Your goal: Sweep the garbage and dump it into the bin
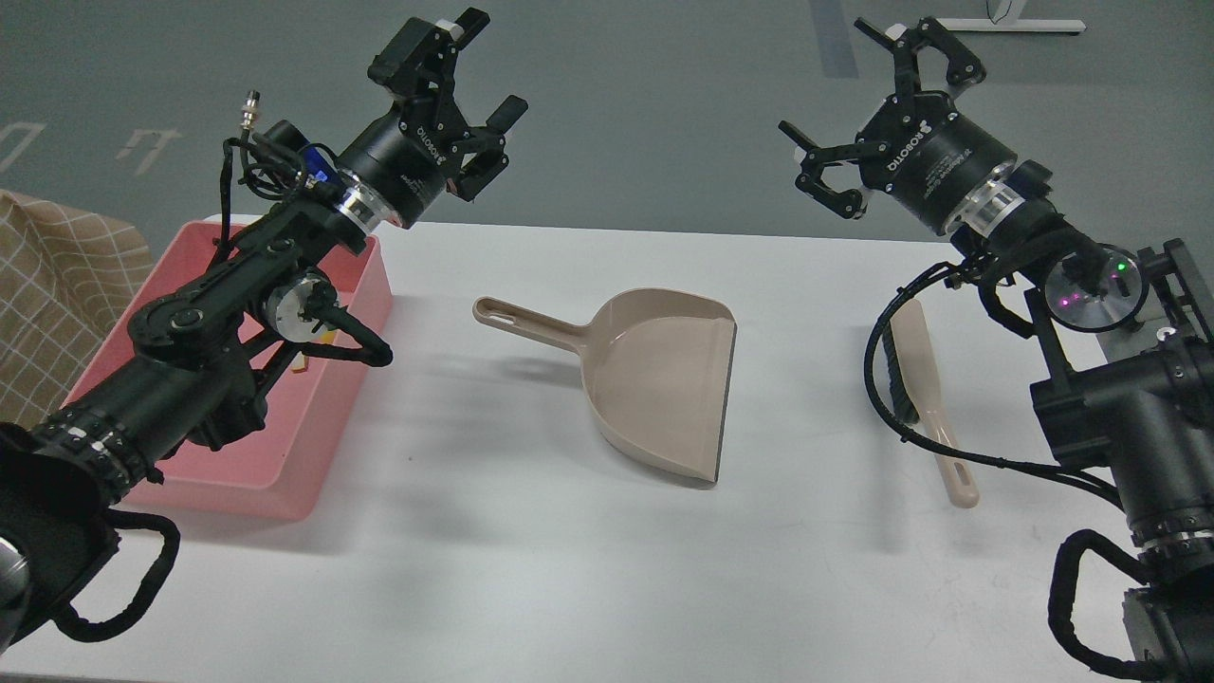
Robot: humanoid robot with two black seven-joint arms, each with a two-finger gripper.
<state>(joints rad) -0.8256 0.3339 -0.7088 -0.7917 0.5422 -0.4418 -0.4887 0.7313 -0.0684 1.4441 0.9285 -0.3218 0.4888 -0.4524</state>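
From the head view, we hold both arms raised above the white surface (531,569) with nothing in either grip: our left end effector (479,100) hangs over the far left part of the surface with its fingers spread and released, and our right end effector (868,114) hangs over the far right part, likewise spread and released. The pink bin (313,417) sits at the left edge of the surface, much of it covered by our left arm; through the gaps we can make out only a small yellowish-orange scrap (313,351) inside it, and we cannot tell whether that is the sponge piece. We see no bread slice and no garbage lying loose on the surface, so we judge the pieces are either already in the bin or hidden under the arm. The beige dustpan (664,379) lies empty near the middle of the surface, its handle pointing toward the bin and its open lip facing right. The small brush (925,389) lies near the right edge, partly under our right arm's cable. The risks we see from here: our left forearm is low over the bin, so a careless lowering or swing could catch its rim and shove or tip it; the loose cable loop at the right could snag the brush and drag it toward the edge; and with the bin's inside hidden, we could wrongly count the task as done.
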